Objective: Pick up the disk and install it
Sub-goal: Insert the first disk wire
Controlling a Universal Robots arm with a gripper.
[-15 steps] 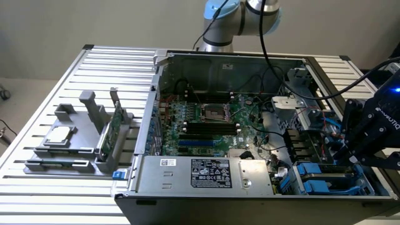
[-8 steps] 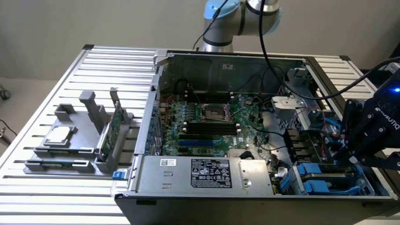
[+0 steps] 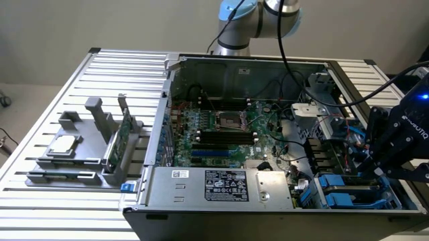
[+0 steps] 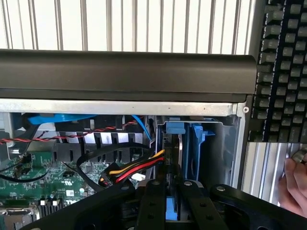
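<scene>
In the exterior view, the black robot gripper [image 3: 383, 168] hangs at about four o'clock of the open grey computer case [image 3: 221, 208], just above the blue plastic drive bays [image 3: 338, 193] in the corner nearest the exterior view's right, while a grey parts rack [image 3: 80, 150] sits on the slatted aluminium table [image 3: 47, 100] at nine o'clock. In the wrist view, the gripper's black fingers [image 4: 154, 201] are clamped narrowly on the disk [image 4: 173, 158], a silver-grey drive standing on edge in its blue carrier inside the bay; red, yellow and black cables [image 4: 136, 167] lie just beside it, and a person's hand [image 4: 293, 184] shows at three o'clock.
</scene>
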